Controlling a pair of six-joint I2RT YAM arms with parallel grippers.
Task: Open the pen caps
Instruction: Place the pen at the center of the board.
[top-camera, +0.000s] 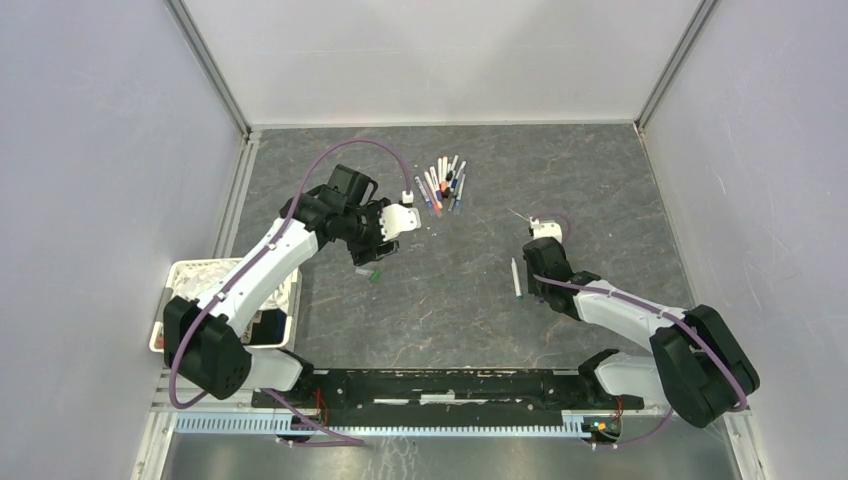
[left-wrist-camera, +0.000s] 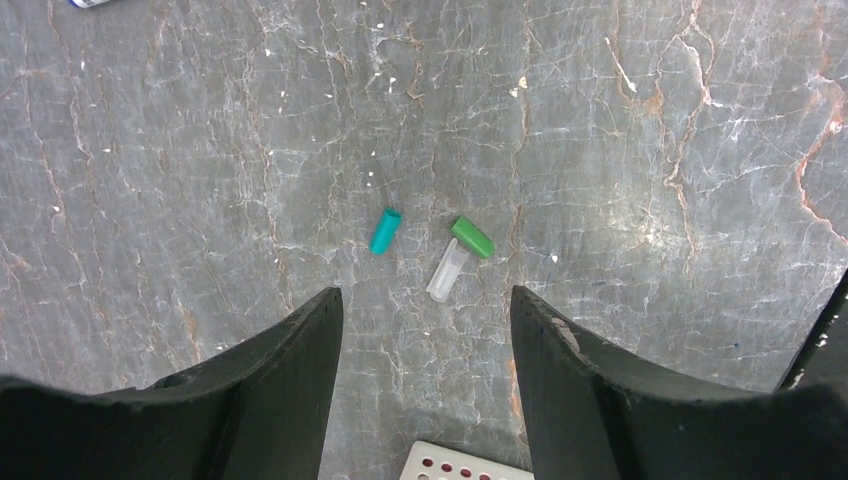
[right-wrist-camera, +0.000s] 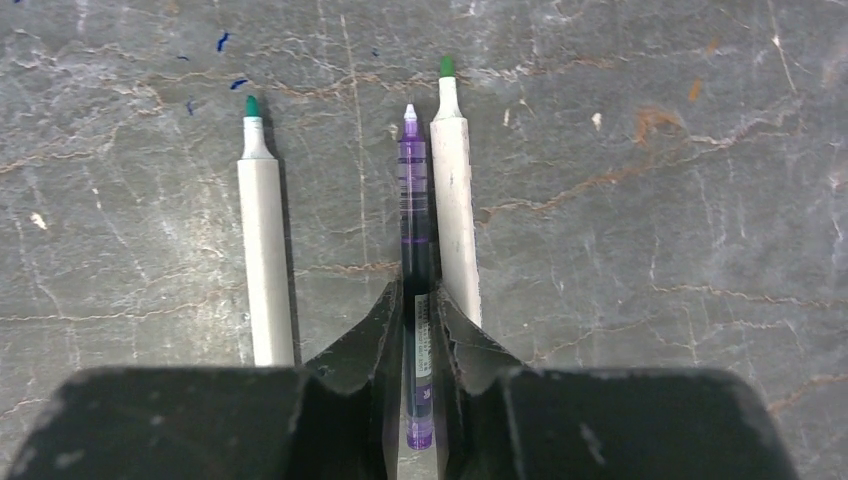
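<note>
My left gripper (left-wrist-camera: 427, 310) hangs open over three loose pen caps on the table: a teal one (left-wrist-camera: 385, 230), a green one (left-wrist-camera: 472, 237) and a clear one (left-wrist-camera: 447, 270). None of them touches the fingers. In the top view these caps (top-camera: 369, 272) lie just below that gripper (top-camera: 378, 245). My right gripper (right-wrist-camera: 418, 300) is shut on a slim purple pen (right-wrist-camera: 412, 190), low over the table. An uncapped white pen with a green tip (right-wrist-camera: 263, 250) lies to its left. A second one (right-wrist-camera: 452, 200) lies against its right side. Several capped pens (top-camera: 445, 185) are piled at the back.
A white perforated basket (top-camera: 185, 285) sits at the left edge beside the left arm, and its corner (left-wrist-camera: 470, 465) shows under the left fingers. Grey walls close the table on three sides. One white pen (top-camera: 516, 277) lies left of the right gripper (top-camera: 538, 285).
</note>
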